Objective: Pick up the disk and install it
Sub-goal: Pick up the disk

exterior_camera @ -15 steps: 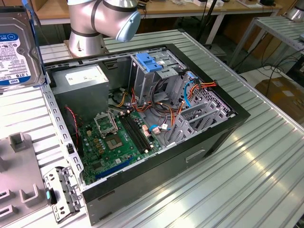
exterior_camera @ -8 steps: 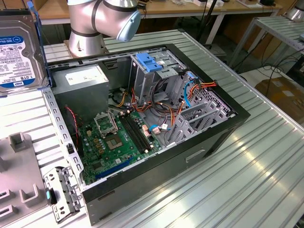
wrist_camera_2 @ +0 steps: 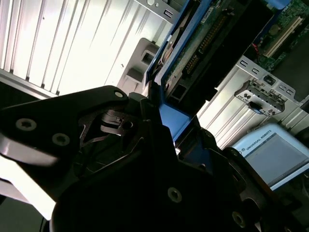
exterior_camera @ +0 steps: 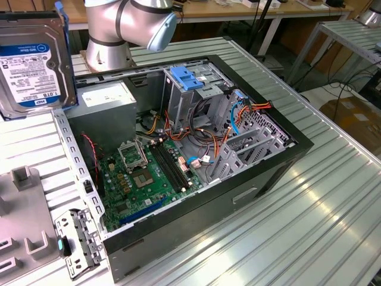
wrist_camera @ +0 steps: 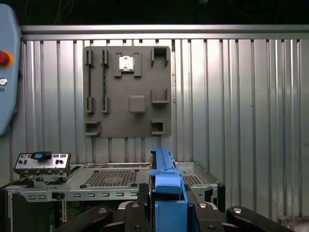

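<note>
Table (exterior_camera: 333, 196): ribbed metal surface that carries everything in the exterior view.
Computer case (exterior_camera: 280, 161): black tower lying on its side, side panel off, interior open upward. It sits mid-table.
Arm (exterior_camera: 119, 30): grey base and a joint with a blue cap, standing beyond the far end of the case.
Motherboard (exterior_camera: 146, 179): green board flat on the case floor, toward the exterior view's left.
Power supply (exterior_camera: 107, 98): grey box in the far corner of the case, nearest the arm base.
Fixture plate (exterior_camera: 24, 220): grey plate with raised brackets, flat on the table to the exterior view's left of the case. The first wrist view (wrist_camera: 128, 92) has it beyond the case edge.
Disk (exterior_camera: 33, 59): off the table and well apart from the case, at the exterior view's upper left, label face toward the camera, blue rails along its sides. In the first wrist view (wrist_camera: 166, 193) it is edge-on with a blue rail uppermost. In the second wrist view (wrist_camera_2: 207, 43) its circuit-board face shows.
Gripper (wrist_camera: 166, 208): black claw clamped on the disk, with fingers (wrist_camera: 142, 203) pressed against either side of the blue rail. The same hold shows in the second wrist view (wrist_camera_2: 164, 121).
Latch plate (exterior_camera: 187, 77): light blue, on top of the drive cage inside the case.
Teach pendant (wrist_camera_2: 273, 152): pale-blue housing lying on the table.
Port bracket (exterior_camera: 77, 244): small silver panel just beside the near corner of the case.
</note>
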Motion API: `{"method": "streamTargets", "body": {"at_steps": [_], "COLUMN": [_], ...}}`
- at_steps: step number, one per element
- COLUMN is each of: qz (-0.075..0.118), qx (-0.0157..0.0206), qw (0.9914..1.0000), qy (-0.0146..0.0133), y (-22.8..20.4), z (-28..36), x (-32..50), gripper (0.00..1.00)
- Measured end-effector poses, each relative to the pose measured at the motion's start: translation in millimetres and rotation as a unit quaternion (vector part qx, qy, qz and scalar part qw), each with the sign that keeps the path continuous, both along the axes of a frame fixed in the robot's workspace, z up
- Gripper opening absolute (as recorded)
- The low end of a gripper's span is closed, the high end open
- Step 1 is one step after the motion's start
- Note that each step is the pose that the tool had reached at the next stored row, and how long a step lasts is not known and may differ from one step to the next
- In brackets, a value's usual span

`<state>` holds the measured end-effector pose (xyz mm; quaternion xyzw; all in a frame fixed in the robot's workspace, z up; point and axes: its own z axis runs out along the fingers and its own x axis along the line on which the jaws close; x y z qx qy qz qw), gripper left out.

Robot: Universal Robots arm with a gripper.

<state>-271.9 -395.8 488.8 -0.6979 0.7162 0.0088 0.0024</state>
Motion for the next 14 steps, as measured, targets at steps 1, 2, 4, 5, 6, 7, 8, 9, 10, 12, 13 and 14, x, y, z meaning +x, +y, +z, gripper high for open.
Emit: {"method": "streamTargets", "body": {"at_steps": [1, 2, 4, 5, 6, 7, 8, 9, 10, 12, 13, 14], "qz": [0.0, 0.0, 0.0, 0.0, 0.0, 0.0, 0.0, 0.0, 0.0, 0.0, 0.0, 0.0], "qx": [-0.0001, 0.0, -0.0001, 0.0, -0.0001, -0.0001, 0.0, 0.0, 0.0, -0.0001, -0.0001, -0.0001], "qw": [1.0, 1.0, 1.0, 1.0, 1.0, 1.0, 1.0, 1.0, 1.0, 1.0, 1.0, 1.0], "qy": [0.0, 0.0, 0.0001, 0.0, 0.0, 0.0, 0.0, 0.0, 0.0, 0.0001, 0.0001, 0.0], "y": [0.0, -0.1, -0.1, -0.2, -0.2, -0.2, -0.2, -0.3, -0.3, -0.4, -0.4, -0.5], "z": [0.1, 0.1, 0.1, 0.0, 0.0, 0.0, 0.0, 0.0, 0.0, 0.0, 0.1, 0.0], "x": [2.3, 4.5, 9.8, 14.8, 17.2, 19.4, 22.3, 24.3, 27.9, 33.5, 36.0, 38.9], "gripper": [0.37, 0.37, 0.37, 0.37, 0.37, 0.37, 0.37, 0.37, 0.37, 0.37, 0.37, 0.37]}}
